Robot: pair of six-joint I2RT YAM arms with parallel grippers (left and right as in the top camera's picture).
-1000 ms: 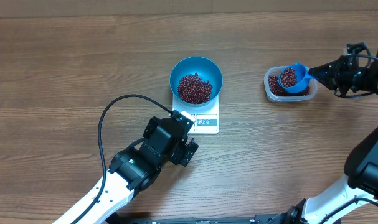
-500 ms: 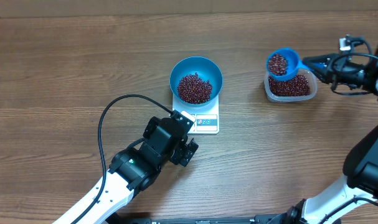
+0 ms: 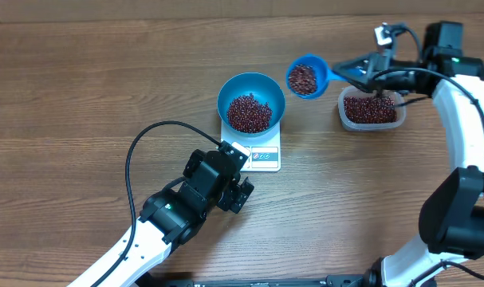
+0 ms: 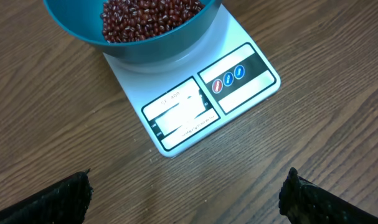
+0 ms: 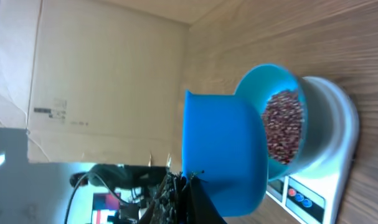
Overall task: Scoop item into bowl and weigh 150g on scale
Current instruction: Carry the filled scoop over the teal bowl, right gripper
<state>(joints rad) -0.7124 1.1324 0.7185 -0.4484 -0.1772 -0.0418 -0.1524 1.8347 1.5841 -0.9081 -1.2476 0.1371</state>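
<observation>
Now, my right gripper (image 3: 367, 68) clamped shut on scoop (image 3: 324, 74) handle, level so beans (image 3: 304, 78) don't spill, hovering just right of bowl (image 3: 226, 94) on scale (image 3: 261, 155). My left gripper (image 3: 242, 194) wide open, empty, parked near side of scale, camera on display (image 4: 179, 113).

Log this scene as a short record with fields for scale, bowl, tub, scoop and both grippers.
scale: flat, white, rectangular kitchen scale
bowl: round, deep, bright-blue, on scale, holding small red-brown beans
tub: clear plastic, beans inside
scoop: small, blue, handled, full of beans, held between bowl and tub
left gripper: open, empty, beside scale
right gripper: shut on scoop handle
</observation>
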